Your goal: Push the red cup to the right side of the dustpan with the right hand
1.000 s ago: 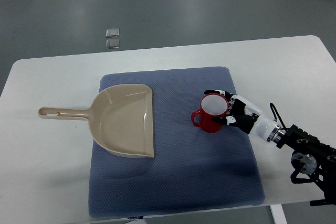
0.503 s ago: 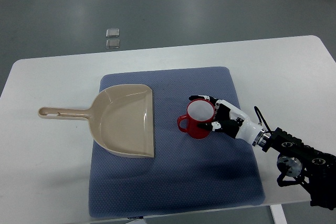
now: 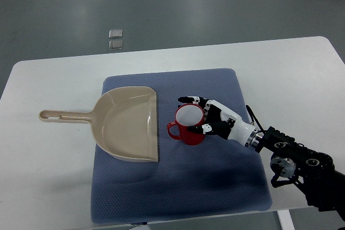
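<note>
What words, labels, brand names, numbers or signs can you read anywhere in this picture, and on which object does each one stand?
None can be read.
red cup: plain, no print showing.
dustpan: plain beige, no label.
blue mat: no marking.
right hand and its arm: no legible text.
two small square plates on the floor: too small to tell.

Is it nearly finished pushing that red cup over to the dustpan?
Nearly. The red cup stands upright on the blue mat, just right of the dustpan, a narrow gap between them. The right hand is cupped against its right side. Left: closing the gap, then withdrawing.
</note>
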{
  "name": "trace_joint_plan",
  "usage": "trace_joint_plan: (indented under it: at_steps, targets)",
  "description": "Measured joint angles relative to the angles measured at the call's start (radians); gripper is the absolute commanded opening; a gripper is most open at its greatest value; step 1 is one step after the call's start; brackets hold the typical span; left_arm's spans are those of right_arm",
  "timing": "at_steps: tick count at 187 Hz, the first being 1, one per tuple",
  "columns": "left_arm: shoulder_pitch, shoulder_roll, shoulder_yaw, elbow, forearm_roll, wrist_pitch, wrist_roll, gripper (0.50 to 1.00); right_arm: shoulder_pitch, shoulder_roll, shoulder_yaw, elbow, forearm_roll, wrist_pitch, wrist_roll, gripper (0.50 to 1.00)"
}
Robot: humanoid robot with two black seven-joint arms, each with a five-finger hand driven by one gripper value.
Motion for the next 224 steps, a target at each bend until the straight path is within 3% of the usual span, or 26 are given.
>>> trace_joint_plan:
  at_steps: [224]
  targets:
    - [0.0, 0.0, 0.0, 0.0, 0.0, 0.0, 0.0, 1.0, 0.009, 0.07, -0.023, 0.003, 0.007, -0.031, 0.0, 0.934]
